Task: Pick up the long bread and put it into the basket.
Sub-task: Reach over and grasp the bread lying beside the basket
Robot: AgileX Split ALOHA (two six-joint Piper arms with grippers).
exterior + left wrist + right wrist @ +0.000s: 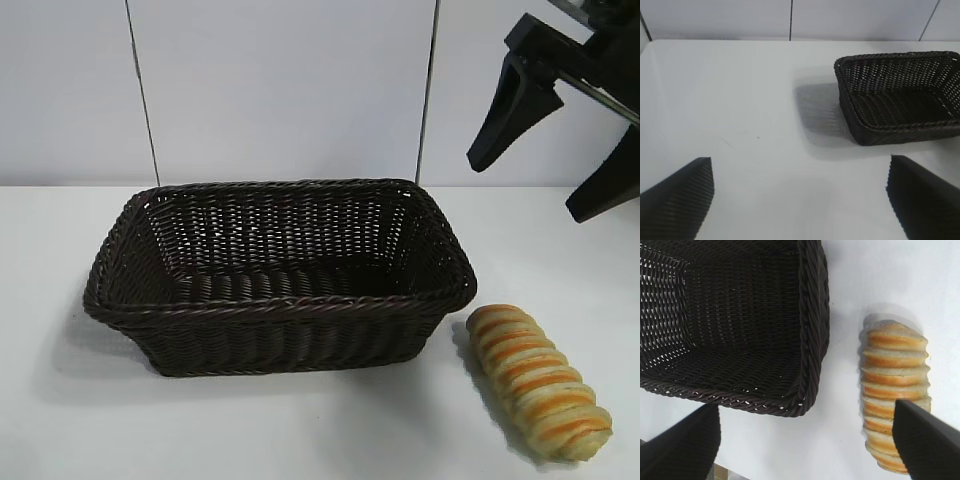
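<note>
Looking at this, basically nothing's done yet. The long bread point(541, 381) is lying on the white table point(300, 430) just beside the right end of the wicker basket point(280, 300), and the basket has nothing in it. The right gripper point(560, 150) hangs up above that corner, jaws spread wide and holding nothing, bread right under it in its wrist view. The left gripper point(800, 195) is off to the basket's other side, also wide open over bare table. Whole pick and drop is left, probably the right arm's job.
</note>
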